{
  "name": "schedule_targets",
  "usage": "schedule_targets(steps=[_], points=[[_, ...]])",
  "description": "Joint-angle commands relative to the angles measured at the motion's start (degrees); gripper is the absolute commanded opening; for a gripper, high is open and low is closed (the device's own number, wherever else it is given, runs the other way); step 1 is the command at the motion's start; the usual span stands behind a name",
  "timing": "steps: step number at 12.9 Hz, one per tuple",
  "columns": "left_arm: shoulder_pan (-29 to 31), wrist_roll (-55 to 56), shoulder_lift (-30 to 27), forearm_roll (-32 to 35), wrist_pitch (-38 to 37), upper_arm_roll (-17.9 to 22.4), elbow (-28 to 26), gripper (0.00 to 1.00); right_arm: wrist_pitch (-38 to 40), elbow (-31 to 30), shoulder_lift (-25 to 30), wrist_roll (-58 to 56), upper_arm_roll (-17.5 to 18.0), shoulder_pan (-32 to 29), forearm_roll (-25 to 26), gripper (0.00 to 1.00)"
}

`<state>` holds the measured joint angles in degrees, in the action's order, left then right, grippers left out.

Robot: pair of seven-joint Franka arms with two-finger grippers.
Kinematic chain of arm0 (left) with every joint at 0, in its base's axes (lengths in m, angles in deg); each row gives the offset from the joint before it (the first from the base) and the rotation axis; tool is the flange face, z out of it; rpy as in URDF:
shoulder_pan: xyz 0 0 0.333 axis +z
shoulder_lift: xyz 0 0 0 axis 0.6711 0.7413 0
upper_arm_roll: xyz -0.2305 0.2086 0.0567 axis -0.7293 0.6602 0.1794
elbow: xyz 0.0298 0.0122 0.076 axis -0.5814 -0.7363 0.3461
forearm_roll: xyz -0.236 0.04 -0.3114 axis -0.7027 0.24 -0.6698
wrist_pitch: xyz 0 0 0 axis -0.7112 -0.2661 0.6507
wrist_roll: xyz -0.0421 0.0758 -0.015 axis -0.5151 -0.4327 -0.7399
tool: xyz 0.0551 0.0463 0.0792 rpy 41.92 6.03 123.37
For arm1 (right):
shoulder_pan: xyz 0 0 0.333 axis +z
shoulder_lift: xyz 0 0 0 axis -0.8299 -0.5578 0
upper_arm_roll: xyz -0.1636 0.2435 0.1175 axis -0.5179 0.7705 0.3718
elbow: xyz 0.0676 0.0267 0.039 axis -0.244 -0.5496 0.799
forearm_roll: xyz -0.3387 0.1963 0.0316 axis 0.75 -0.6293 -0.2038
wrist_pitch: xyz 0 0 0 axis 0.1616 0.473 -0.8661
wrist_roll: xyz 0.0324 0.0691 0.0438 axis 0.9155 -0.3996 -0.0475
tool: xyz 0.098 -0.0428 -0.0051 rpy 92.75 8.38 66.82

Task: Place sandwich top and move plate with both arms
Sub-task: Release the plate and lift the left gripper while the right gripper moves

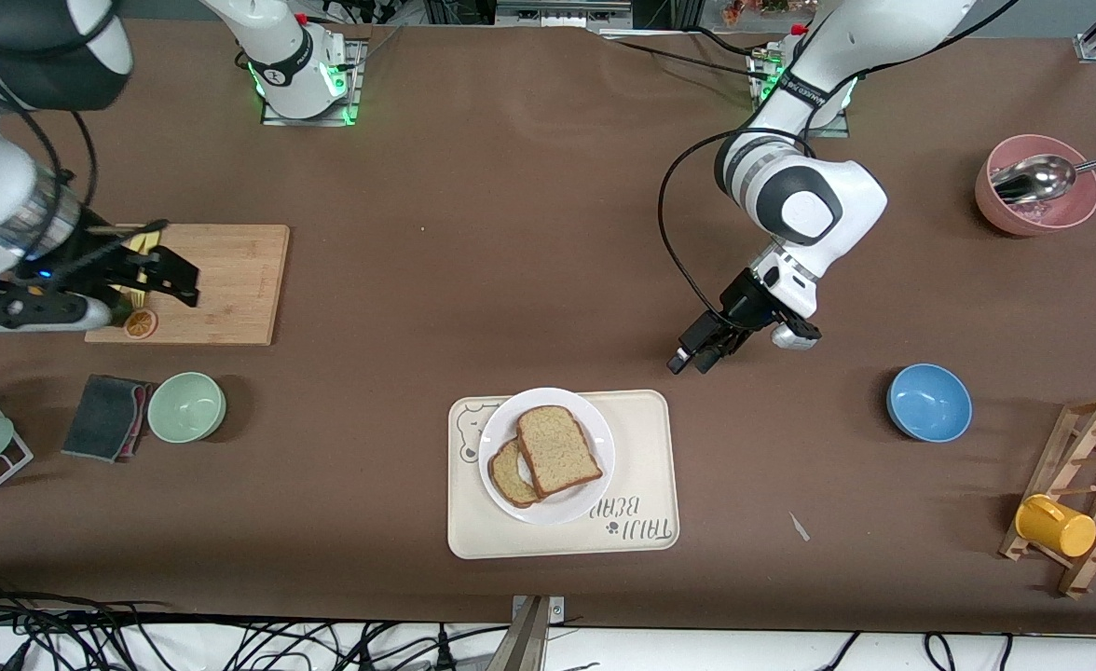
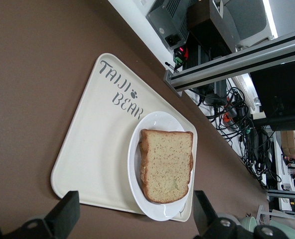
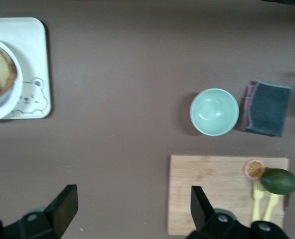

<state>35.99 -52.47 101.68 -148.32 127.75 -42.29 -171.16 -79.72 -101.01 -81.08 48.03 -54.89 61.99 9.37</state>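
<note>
The sandwich top [image 1: 559, 450], a plain tan speckled slice, lies skewed on the egg slice [image 1: 511, 475] on the white plate [image 1: 511, 415]. The plate sits on the cream bear-print tray [image 1: 641, 438]. My left gripper [image 1: 692, 362] is open and empty, in the air over bare table just off the tray's corner toward the left arm's end. In the left wrist view the sandwich top [image 2: 166, 164] and plate [image 2: 135, 169] show beyond my open left gripper [image 2: 136, 211]. My right gripper [image 1: 171, 270] is open and empty over the wooden cutting board [image 1: 222, 280]; its wrist view [image 3: 132, 209] shows board and table between the fingers.
The board carries an orange slice [image 1: 141, 323] and an avocado [image 3: 279, 181]. A green bowl [image 1: 185, 406] and a dark cloth [image 1: 105, 403] lie nearer the camera. A blue bowl [image 1: 928, 402], a pink bowl with ladle [image 1: 1037, 186] and a mug rack [image 1: 1084, 503] stand toward the left arm's end.
</note>
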Motion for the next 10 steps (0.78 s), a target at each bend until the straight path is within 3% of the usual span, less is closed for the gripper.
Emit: schedule_targets(steps=[1, 5, 8, 10], points=[[-0.6, 2.2, -1.2, 0.6, 0.1, 0.7, -0.6, 1.0, 1.7, 7.0, -5.6, 4.7, -0.3, 3.1, 0.1, 1.0], [-0.5, 17.9, -1.8, 1.6, -9.2, 6.6, 2.1, 1.0, -3.0, 9.8, -10.4, 5.0, -0.4, 5.1, 0.1, 1.0], [-0.8, 18.8, -2.2, 2.1, -10.2, 7.9, 1.8, 1.0, -4.1, 9.7, -12.0, 6.1, -0.4, 5.2, 0.1, 1.0], [-3.0, 25.9, -2.0, 8.5, -12.0, 10.8, 2.2, 1.0, -3.0, 9.7, -11.3, 6.2, -0.6, 4.8, 0.2, 1.0]])
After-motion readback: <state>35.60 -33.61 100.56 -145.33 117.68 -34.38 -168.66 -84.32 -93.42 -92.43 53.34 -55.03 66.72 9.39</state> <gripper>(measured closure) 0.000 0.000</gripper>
